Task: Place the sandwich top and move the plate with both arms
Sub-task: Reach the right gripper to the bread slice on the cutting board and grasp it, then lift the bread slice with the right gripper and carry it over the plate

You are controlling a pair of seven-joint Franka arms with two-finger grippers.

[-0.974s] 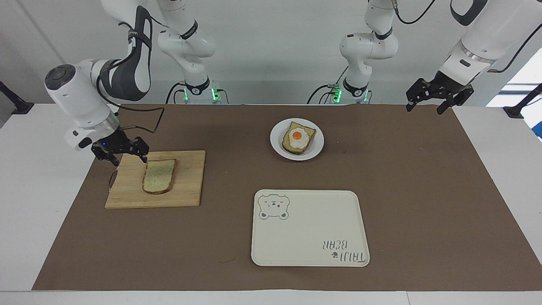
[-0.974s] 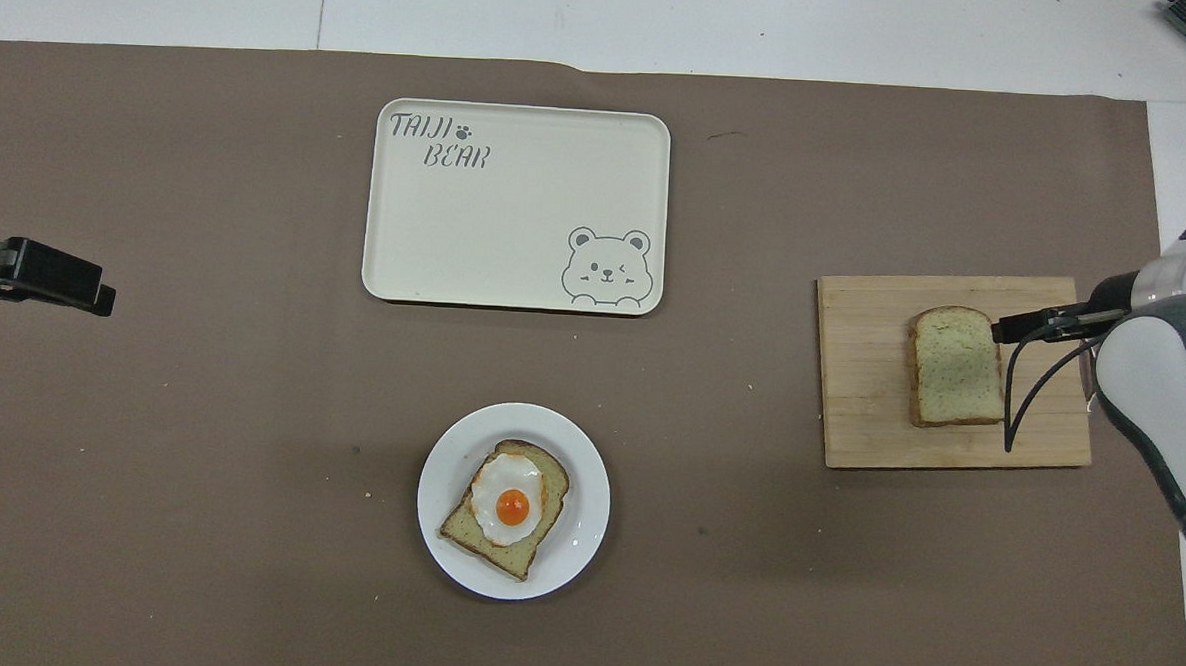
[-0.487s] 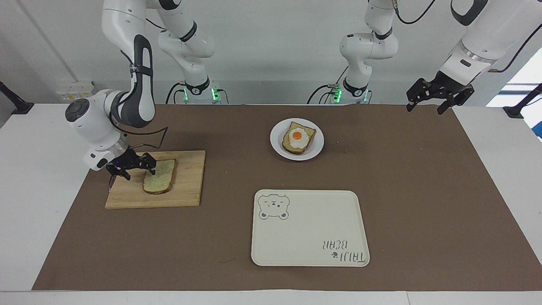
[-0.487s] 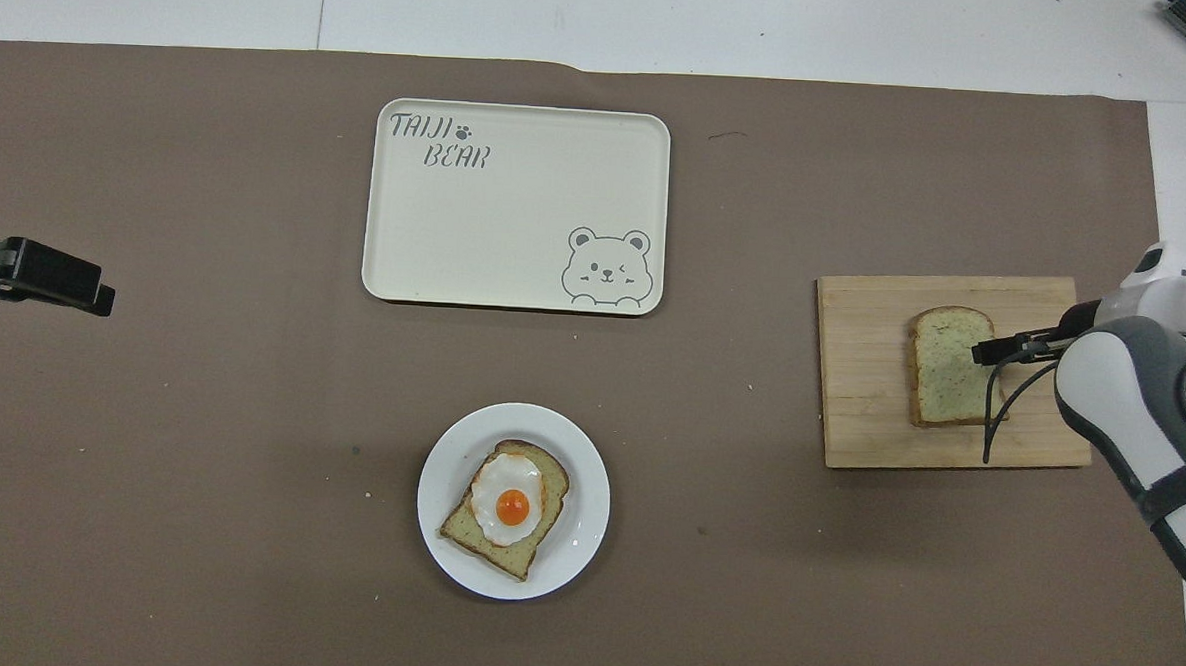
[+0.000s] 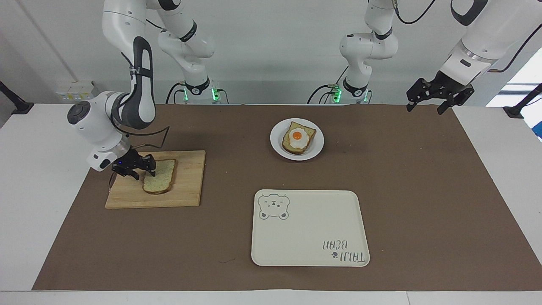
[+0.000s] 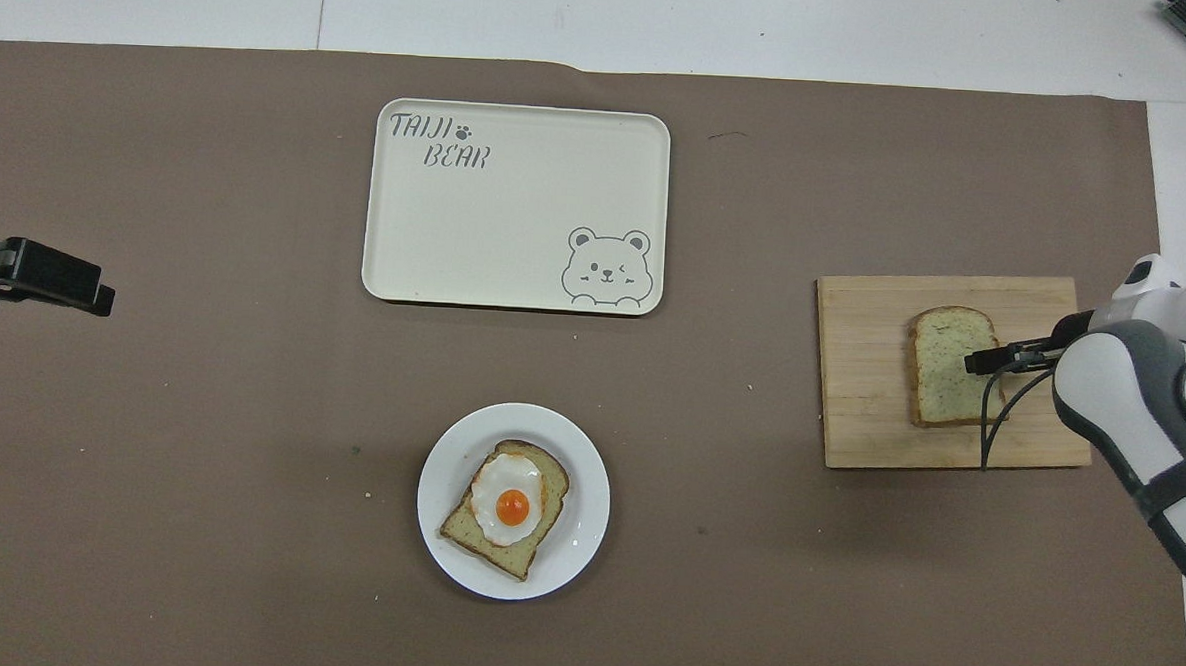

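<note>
**Right Gripper at Bread Edge; Grasp Unconfirmed**

The sandwich top point(image 5: 159, 176) lay flat on a wooden cutting board point(image 5: 186, 186) toward the right arm's end of the table. The right gripper point(image 5: 143, 168) stood low at the slice's outer edge, its fingers straddling the crust; whether they had pinched the bread could not be told. The left gripper point(image 5: 438, 96) waited above the middle of the table's edge at the left arm's end, fingers spread.

Judged from appearance, the slice would be light, soft and liable to bend or tear, so a shallow hold across the crust edge would serve best, with gentle pressure.

The plate point(image 5: 277, 146), carrying the egg-topped slice point(image 5: 299, 137), sat near the robots at mid-table, well apart from the board. A cream tray point(image 5: 309, 228) lay farther from the robots than the plate. Nothing stood between the board and the plate.
</note>
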